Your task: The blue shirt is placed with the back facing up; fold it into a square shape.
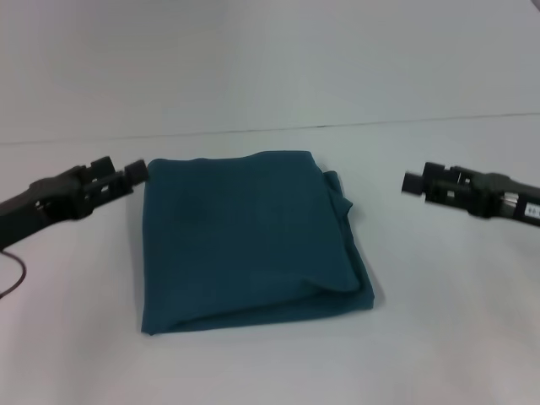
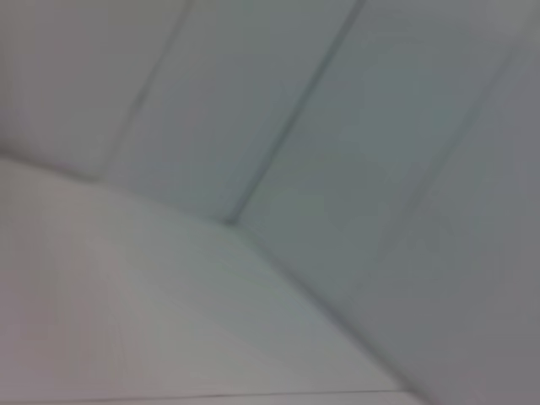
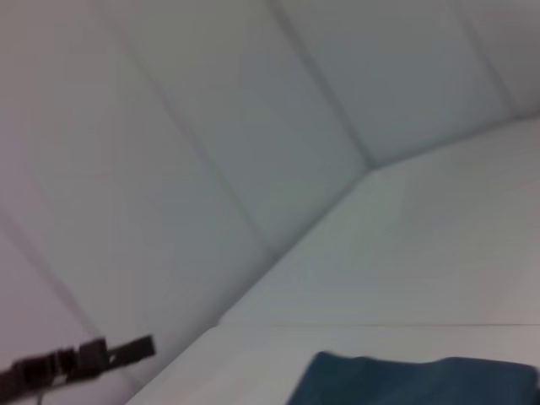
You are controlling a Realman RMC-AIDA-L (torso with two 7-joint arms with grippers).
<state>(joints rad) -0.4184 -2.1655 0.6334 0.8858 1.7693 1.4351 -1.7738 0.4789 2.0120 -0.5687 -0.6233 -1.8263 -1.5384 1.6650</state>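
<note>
I'm seeing both arms showing as matte black, blocky and angular. My left gripper (image 1: 135, 171) is ending in a squared black tip, with a thin dark reddish cable (image 1: 12, 283) trailing beneath the arm. My right gripper (image 1: 412, 182) is carrying a small white label (image 1: 533, 211) farther back.
</note>
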